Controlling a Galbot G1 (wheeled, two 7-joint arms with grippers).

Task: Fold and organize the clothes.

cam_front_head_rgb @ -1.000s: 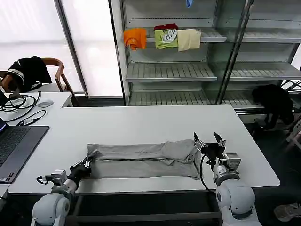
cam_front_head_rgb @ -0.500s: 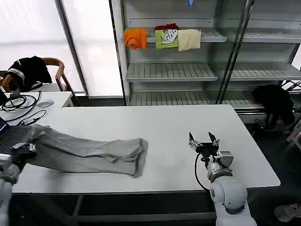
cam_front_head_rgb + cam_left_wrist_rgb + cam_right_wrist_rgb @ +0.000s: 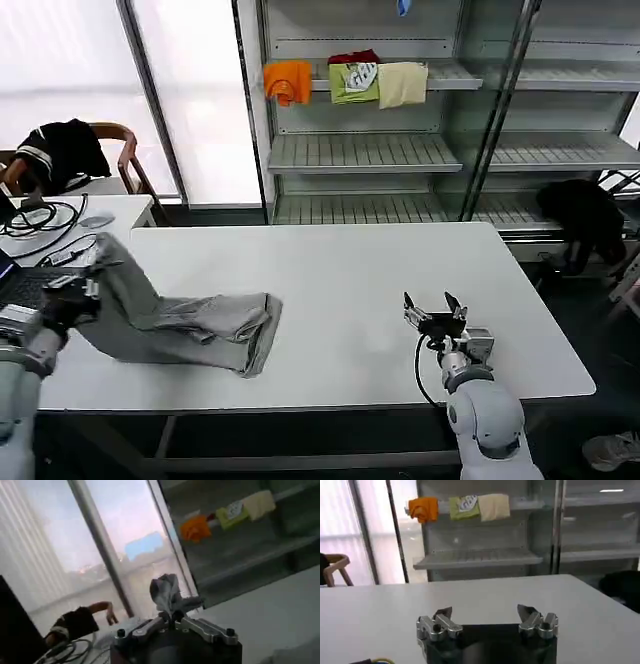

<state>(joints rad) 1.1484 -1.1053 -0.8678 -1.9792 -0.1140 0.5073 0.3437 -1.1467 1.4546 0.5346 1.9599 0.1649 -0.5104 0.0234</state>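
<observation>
Cloth is pinched tight in the left gripper (image 3: 75,297) at the left edge of the white table (image 3: 330,270), with a tuft of grey fabric poking up between its fingers in the left wrist view. From that pinch the grey shirt (image 3: 190,325) hangs down and trails to the right over the table, its far end bunched in a soft lump near the middle. Lifting one end like this looks like a way to drag the shirt along or shake it flat so it can be folded. Beside the left gripper sits a laptop (image 3: 25,285), which the cloth could brush. Far to the right, well apart from the shirt, the right gripper (image 3: 433,305) rests low over the table with its fingers spread wide and nothing between them, waiting its turn.
</observation>
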